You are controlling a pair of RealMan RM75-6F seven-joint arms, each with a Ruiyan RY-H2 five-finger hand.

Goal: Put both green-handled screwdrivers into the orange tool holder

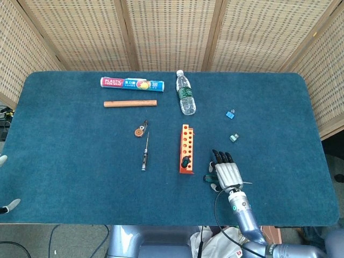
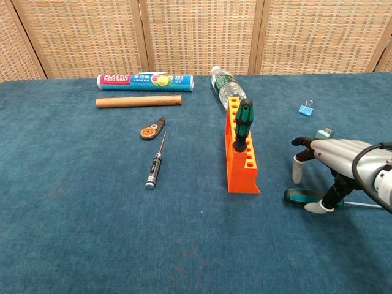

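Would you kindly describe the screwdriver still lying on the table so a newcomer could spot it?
Find the orange tool holder mid-table. Just to its right, under the right hand, lies a green-handled screwdriver. Unlike the slim black screwdriver left of the holder, its handle is teal-green.

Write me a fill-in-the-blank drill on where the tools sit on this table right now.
1. One green-handled screwdriver stands upright in the ______ tool holder.
2. The other green-handled screwdriver lies flat on the table beneath the robot's ______ hand.
3. The water bottle lies on its ______, beyond the holder's far end.
4. The black-handled screwdriver lies on the table, ______ the holder.

Missing words: orange; right; side; outside
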